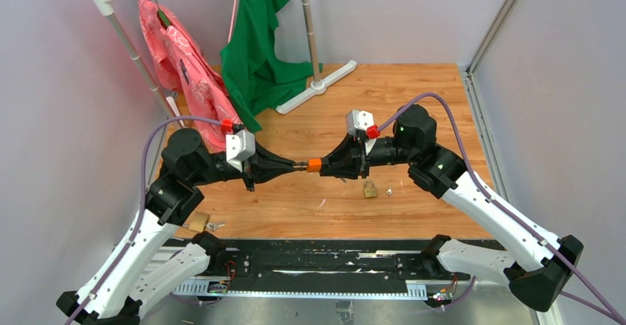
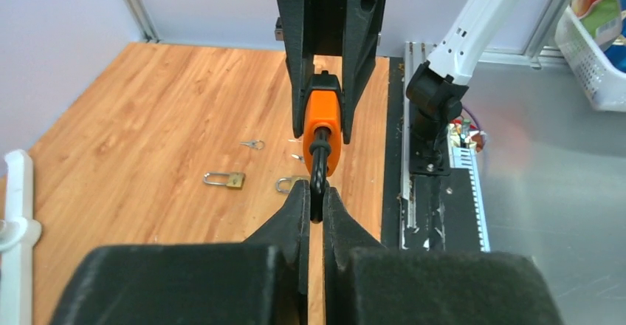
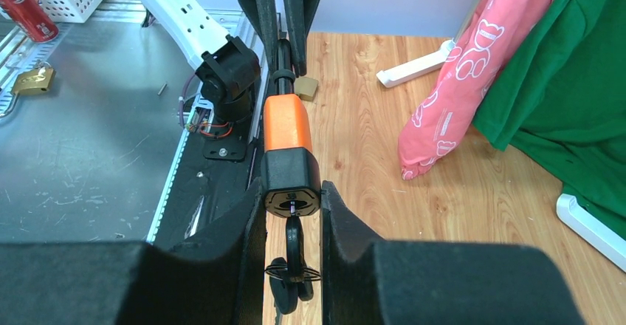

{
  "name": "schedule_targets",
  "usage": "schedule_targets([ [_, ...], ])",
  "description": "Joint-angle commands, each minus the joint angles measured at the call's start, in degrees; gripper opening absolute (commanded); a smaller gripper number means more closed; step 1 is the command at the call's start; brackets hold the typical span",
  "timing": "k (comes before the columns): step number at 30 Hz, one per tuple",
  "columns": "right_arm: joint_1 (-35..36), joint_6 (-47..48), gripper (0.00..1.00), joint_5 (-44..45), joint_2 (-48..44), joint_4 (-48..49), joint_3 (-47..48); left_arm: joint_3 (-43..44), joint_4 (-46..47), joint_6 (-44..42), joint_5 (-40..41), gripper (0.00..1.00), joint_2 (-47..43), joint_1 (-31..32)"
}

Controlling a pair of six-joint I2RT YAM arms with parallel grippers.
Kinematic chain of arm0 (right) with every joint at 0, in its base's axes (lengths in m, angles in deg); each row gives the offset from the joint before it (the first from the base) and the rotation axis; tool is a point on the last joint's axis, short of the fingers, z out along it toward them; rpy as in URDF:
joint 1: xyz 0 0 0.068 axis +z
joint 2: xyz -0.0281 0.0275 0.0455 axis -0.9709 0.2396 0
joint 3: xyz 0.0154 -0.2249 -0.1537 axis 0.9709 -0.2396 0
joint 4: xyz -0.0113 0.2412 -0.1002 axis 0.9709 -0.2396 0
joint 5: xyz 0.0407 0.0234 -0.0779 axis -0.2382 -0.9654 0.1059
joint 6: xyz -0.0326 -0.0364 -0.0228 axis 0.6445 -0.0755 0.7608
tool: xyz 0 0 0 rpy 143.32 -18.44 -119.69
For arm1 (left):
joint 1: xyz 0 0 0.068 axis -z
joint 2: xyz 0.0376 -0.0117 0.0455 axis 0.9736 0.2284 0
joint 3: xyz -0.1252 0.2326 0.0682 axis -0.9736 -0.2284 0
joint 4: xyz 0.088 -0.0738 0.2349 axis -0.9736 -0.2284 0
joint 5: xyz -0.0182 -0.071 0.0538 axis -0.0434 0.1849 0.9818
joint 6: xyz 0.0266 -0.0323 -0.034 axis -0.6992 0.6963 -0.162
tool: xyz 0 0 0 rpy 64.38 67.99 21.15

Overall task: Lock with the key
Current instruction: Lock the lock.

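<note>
An orange padlock (image 1: 314,165) with a black base hangs in the air between my two grippers, above the wooden table (image 1: 413,103). My left gripper (image 1: 299,166) is shut on its black shackle (image 2: 319,171), which shows clamped between the fingertips in the left wrist view (image 2: 316,192). My right gripper (image 1: 326,166) is shut on the lock's black base (image 3: 291,181), seen from behind in the right wrist view (image 3: 292,192). A black key (image 3: 294,238) sits in the keyhole between the right fingers. A ring with more keys (image 3: 289,277) hangs from it.
A brass padlock (image 1: 370,189) lies on the wood below the right gripper. A second brass padlock (image 1: 198,222) with small keys lies by the left arm. A clothes rack with a pink garment (image 1: 184,66) and a green garment (image 1: 258,44) stands at the back left.
</note>
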State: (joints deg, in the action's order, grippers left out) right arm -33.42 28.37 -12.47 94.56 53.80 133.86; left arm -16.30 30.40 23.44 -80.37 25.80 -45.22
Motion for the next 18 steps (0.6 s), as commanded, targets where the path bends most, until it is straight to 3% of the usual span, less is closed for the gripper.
schedule_targets([
  [1, -0.54, -0.36, 0.00, 0.74, -1.57, 3.27, 0.44, -0.54, 1.15, 0.50, -0.57, 0.00, -0.09, -0.37],
  [5, -0.53, -1.48, 0.00, 4.40, -1.47, 6.63, 0.36, -2.27, 7.74, 5.21, -2.25, 0.00, -0.06, -0.24],
  [14, -0.54, -5.10, 0.00, -0.13, 0.60, 13.97, 0.00, -5.71, 16.75, 7.30, -1.77, 0.00, 0.66, 2.52],
  [18, -0.44, -6.59, 0.00, -1.97, 1.80, 16.58, -0.32, -6.77, 26.10, 11.99, 0.19, 0.00, 1.36, 2.70],
])
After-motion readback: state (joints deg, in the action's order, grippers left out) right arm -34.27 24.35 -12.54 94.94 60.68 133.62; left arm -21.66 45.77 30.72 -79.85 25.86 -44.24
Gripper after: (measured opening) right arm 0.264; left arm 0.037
